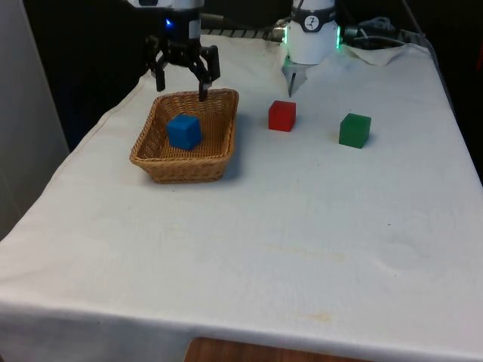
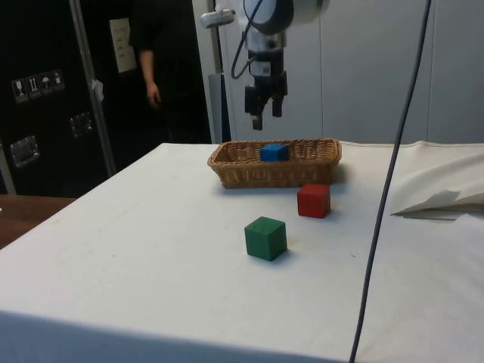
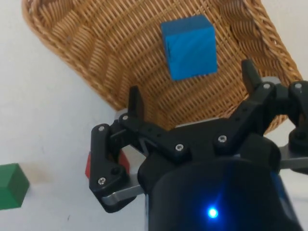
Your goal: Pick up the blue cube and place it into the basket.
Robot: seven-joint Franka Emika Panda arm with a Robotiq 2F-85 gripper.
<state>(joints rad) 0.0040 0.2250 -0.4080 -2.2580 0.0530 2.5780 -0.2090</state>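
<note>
1. You had the basket (image 1: 186,136) at the front view's left, and the blue cube (image 1: 184,130) already lay inside it, resting on the woven floor a little toward the basket's 12 o'clock, clear of the walls.
2. You could confirm that from the side view, where the top of the cube showed above the wicker rim, and from the wrist view, where it sat squarely on the weave with nothing touching it.
3. Your gripper (image 1: 181,81) hung above the basket, about straight over the cube and well above it. Its fingers (image 3: 135,103) were spread wide and held nothing.
4. By my reading, the pick and the drop were both done: the cube was in the basket and free of the fingers. What was left, at most, was for you to draw the arm away from the basket.
5. Further toward the front view's right, the red cube (image 1: 282,115) and then the green cube (image 1: 355,130) stood on the table (image 1: 287,249), at roughly 3 o'clock from the basket, apart from each other and from the basket. Neither belonged to the job.
</note>
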